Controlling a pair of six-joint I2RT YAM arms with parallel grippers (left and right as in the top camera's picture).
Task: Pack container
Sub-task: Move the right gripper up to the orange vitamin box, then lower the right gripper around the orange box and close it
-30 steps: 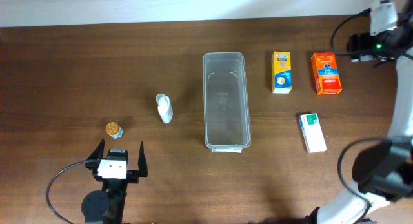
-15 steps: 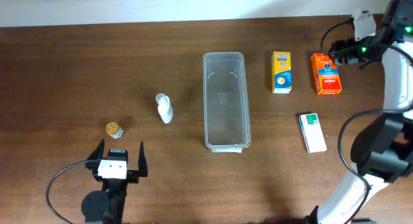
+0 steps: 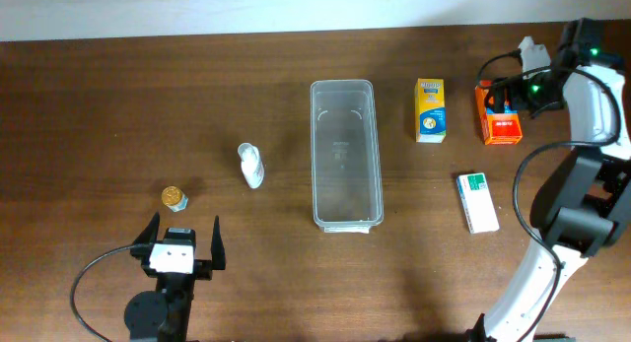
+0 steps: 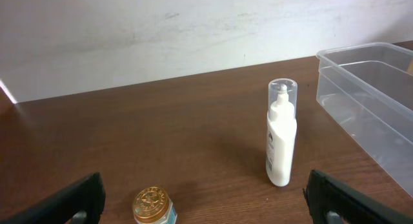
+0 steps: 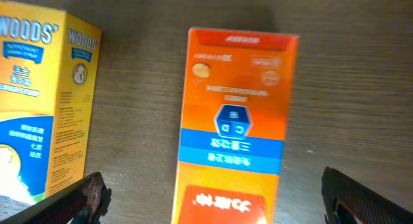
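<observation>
The clear container (image 3: 315,155) lies empty at the table's middle; its far end shows in the left wrist view (image 4: 361,53). An orange carton (image 3: 503,130) and a yellow carton (image 3: 430,109) lie flat to its right. My right gripper (image 3: 505,91) hovers open over the orange carton's far end. In the right wrist view the gripper (image 5: 219,201) has a finger on each side of the orange carton (image 5: 235,121), with the yellow carton (image 5: 39,108) at left. My left gripper (image 3: 182,245) is open and empty at the front left; it also shows in the left wrist view (image 4: 206,201).
A white bottle (image 3: 250,166) stands left of the container, also in the left wrist view (image 4: 282,137). A small gold-lidded jar (image 3: 175,197) sits by the left gripper, also in the left wrist view (image 4: 153,206). A white-and-green box (image 3: 478,201) lies at the front right.
My right gripper has moved left from the far right corner to over the orange carton. The left arm and all objects have not moved.
</observation>
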